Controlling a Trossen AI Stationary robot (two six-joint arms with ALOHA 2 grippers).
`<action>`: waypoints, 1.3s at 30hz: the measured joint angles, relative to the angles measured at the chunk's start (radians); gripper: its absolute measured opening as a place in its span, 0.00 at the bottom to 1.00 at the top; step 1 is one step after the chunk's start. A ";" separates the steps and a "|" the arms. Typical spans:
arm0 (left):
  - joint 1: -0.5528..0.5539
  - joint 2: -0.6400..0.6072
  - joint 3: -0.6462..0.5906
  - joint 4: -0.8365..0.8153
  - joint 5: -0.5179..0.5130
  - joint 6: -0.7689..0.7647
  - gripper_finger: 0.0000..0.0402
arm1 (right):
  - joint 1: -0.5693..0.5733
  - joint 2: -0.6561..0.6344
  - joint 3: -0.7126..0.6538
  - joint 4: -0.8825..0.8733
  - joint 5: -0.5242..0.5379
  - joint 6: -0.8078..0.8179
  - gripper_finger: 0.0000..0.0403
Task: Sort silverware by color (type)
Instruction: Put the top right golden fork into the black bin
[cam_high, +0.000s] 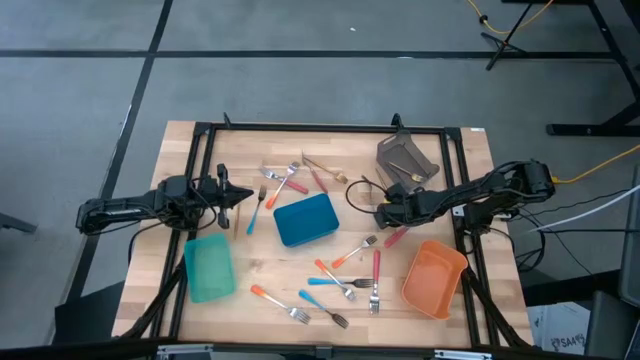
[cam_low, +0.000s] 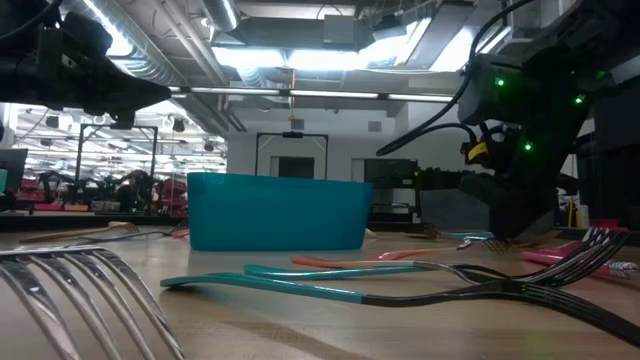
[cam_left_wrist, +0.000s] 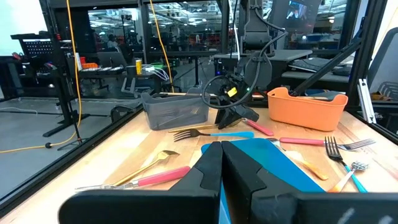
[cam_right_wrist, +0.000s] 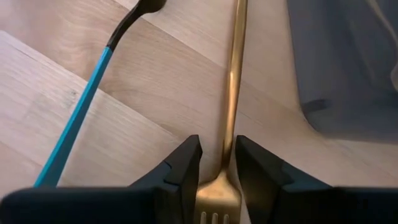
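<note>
- Slim all-gold metal fork (cam_right_wrist: 231, 93) flat on the pale wooden table (cam_right_wrist: 155, 93), just beside the dark grey rectangular bin (cam_high: 405, 158), neck caught between the fingers of the right gripper (cam_right_wrist: 216, 163)
- Right gripper down at the table between the grey bin and the blue rectangular bin (cam_high: 305, 219), jaws set narrowly on either side of the gold fork's neck, touching or nearly touching it
- Blue-handled utensil with a dark head (cam_right_wrist: 81, 106) on the wood right beside the gold fork, angled away from it
- More silverware scattered around the blue bin: pink-handled fork (cam_high: 376, 280) near the orange bin (cam_high: 433, 278), orange-handled fork (cam_high: 278, 302) and blue-handled fork (cam_high: 325, 282) in front of it
- Left gripper (cam_left_wrist: 221, 163) closed and empty, hovering beside the blue bin on the far side from the grey bin, above the teal bin (cam_high: 209, 266)
</note>
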 joint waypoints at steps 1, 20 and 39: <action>0.000 0.000 0.000 0.000 0.000 0.000 0.01 | 0.000 0.000 0.000 0.001 0.000 0.000 0.21; 0.000 0.000 0.000 0.000 0.000 0.000 0.01 | 0.001 0.000 -0.002 0.014 0.006 -0.001 0.01; 0.000 0.000 0.000 0.000 0.000 0.000 0.01 | 0.000 0.001 0.163 -0.240 -0.007 -0.001 0.00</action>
